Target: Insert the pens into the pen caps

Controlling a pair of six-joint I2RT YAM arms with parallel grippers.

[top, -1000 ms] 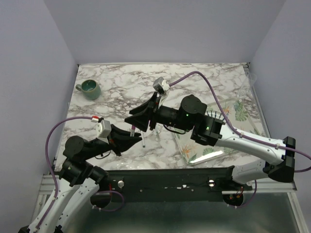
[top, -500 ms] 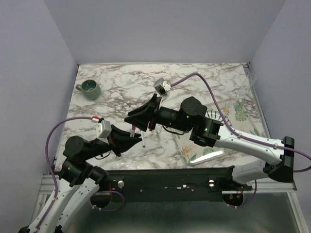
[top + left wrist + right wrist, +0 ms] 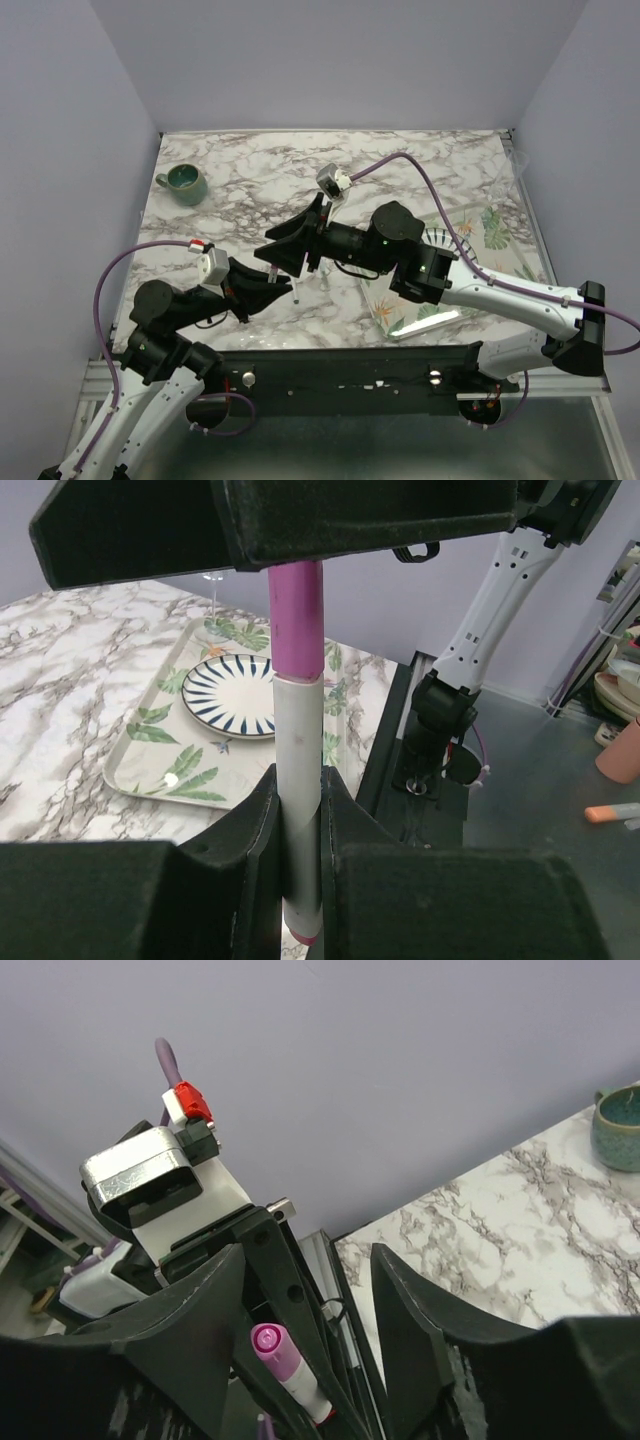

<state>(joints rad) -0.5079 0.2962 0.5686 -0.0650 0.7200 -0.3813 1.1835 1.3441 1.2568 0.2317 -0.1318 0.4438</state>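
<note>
1. Toward 7 o'clock on the marble table point(image 3: 250, 160), close to its front edge, the two grippers meet around a single pen
2. At that spot the left gripper point(image 3: 299, 790) has its fingers clamped on the pale grey barrel of the pen point(image 3: 297, 720), which stands upright between them, with a pink end poking out just below the fingers
3. On the pen's upper end sits the pink cap point(image 3: 297, 620), its lower rim touching the barrel; its top passes out of sight behind the other arm's fingers at 12 o'clock in the left wrist view
4. Seen from its own wrist camera, the right gripper point(image 3: 308, 1252) has its fingers spread apart, one on either side of the capped pen, with a gap showing on each side, so nothing is pinched between them
5. From above, the right arm reaches in from 4 o'clock across the table, while the left arm comes up from 7 o'clock, and their fingertips lie just beside each other
6. Over at 10 o'clock, near the far left corner, a green mug point(image 3: 186, 181) stands upright, well apart from both grippers
7. Around 4 o'clock lies a leaf-printed tray point(image 3: 160, 770) carrying a plate point(image 3: 235, 685) with dark blue rays; the right arm passes above part of it
</note>
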